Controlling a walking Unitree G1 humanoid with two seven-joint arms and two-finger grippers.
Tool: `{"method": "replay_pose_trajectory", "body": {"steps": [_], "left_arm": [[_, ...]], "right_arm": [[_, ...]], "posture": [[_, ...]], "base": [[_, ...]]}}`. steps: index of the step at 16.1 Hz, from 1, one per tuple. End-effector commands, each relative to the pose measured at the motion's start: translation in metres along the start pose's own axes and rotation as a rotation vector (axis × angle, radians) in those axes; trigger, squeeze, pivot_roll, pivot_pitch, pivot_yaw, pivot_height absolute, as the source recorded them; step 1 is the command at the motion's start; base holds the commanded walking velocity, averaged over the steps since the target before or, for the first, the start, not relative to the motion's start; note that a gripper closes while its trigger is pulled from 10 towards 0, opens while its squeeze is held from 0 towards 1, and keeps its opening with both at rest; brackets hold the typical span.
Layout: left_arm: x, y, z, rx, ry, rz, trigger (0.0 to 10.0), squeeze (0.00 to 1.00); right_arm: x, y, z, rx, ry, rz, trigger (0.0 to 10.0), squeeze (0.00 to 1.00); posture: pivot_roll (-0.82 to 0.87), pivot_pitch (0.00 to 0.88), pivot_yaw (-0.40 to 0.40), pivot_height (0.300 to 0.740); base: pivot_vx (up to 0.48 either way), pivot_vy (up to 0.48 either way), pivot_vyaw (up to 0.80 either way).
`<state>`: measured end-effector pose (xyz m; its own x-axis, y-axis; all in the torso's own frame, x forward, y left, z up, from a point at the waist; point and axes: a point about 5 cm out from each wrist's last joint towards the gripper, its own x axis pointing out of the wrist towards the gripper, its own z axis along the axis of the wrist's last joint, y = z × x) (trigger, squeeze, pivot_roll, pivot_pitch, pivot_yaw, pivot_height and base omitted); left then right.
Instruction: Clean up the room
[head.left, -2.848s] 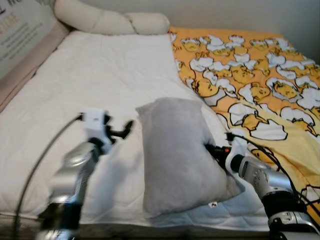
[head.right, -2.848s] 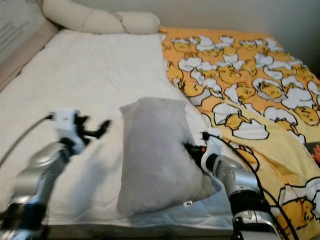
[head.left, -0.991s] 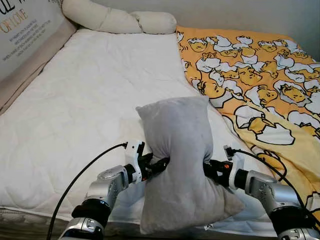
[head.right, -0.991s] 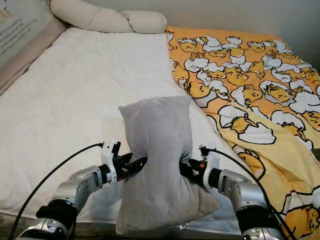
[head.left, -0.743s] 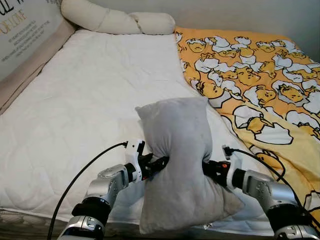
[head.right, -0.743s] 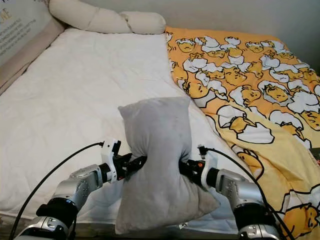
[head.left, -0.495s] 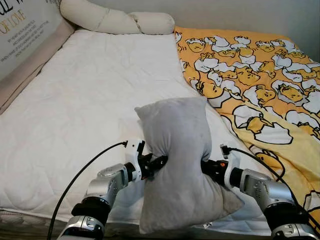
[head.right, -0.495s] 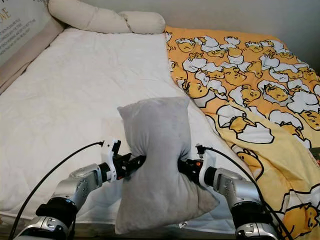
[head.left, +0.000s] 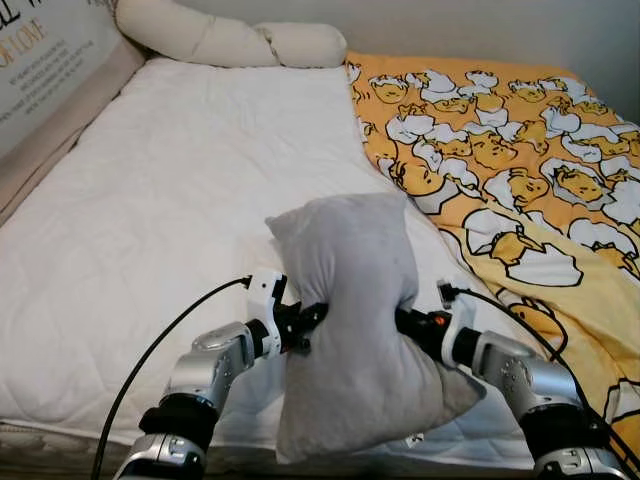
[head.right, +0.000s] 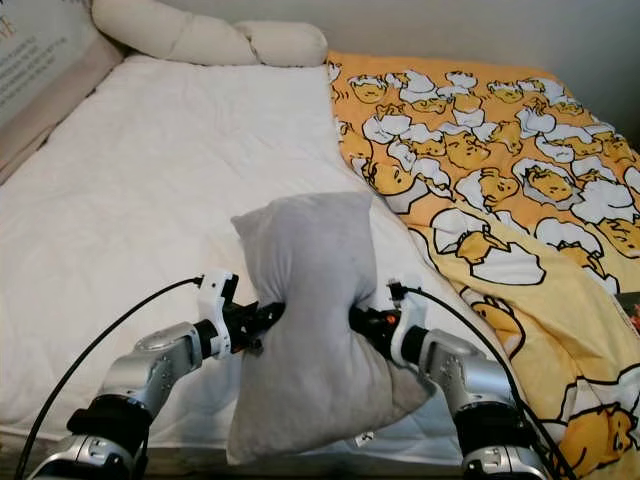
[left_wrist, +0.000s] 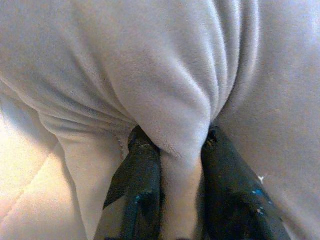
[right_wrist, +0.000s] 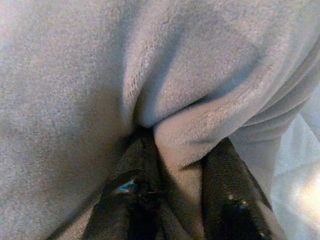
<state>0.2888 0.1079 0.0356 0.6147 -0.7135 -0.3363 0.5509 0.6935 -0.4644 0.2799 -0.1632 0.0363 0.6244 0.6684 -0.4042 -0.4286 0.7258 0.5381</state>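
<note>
- Your grey plush rectangular pillow (head.left: 350, 320) lies flat near the foot edge of the bed, resting on the white quilted mattress cover (head.left: 170, 200).
- Your left end effector (head.left: 312, 318) is clamped on a fold of the pillow's left side; in the left wrist view, both black fingers (left_wrist: 137, 195) pinch a ridge of plush between them.
- Your right end effector (head.left: 405, 320) grips the pillow's right side at about the same height; the right wrist view shows a fold of fabric squeezed between its fingers (right_wrist: 227, 200).
- The pillow is pinched in at the waist between the two grips, bulging above and below.
- A yellow blanket printed with white-and-yellow cartoon figures (head.left: 510, 170) covers the right part of the bed, just beside the pillow.
- A long cream bolster cushion (head.left: 225, 42) lies across the head of the bed, well apart from the pillow.
- A headboard panel with printed lettering (head.left: 40, 60) runs along the bed's left side.
</note>
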Motion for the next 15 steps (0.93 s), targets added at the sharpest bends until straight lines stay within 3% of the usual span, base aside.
{"method": "replay_pose_trajectory", "body": {"steps": [1,9,11,15], "left_arm": [[0.007,-0.012,0.002,0.01,0.004,-0.039,0.0,0.0],[0.0,-0.024,0.039,0.095,-0.11,-0.043,0.0,0.0],[-0.012,-0.03,0.061,0.175,-0.164,-0.018,0.0,0.0],[-0.032,-0.042,0.091,0.25,-0.242,0.031,0.0,0.0]], "right_arm": [[0.011,0.016,0.007,0.007,-0.027,0.064,0.0,0.0],[0.016,0.047,0.043,-0.058,-0.147,0.112,0.0,0.0],[0.012,0.059,0.061,-0.073,-0.209,0.119,0.0,0.0],[0.006,0.085,0.081,-0.094,-0.296,0.154,0.0,0.0]], "posture": [[-0.06,0.0,-0.066,0.74],[-0.06,0.0,-0.065,0.74],[-0.06,0.0,-0.058,0.74],[-0.06,0.0,-0.043,0.74]], "base": [[0.0,0.0,0.0],[0.0,0.0,0.0],[0.0,0.0,0.0],[0.0,0.0,0.0]]}}
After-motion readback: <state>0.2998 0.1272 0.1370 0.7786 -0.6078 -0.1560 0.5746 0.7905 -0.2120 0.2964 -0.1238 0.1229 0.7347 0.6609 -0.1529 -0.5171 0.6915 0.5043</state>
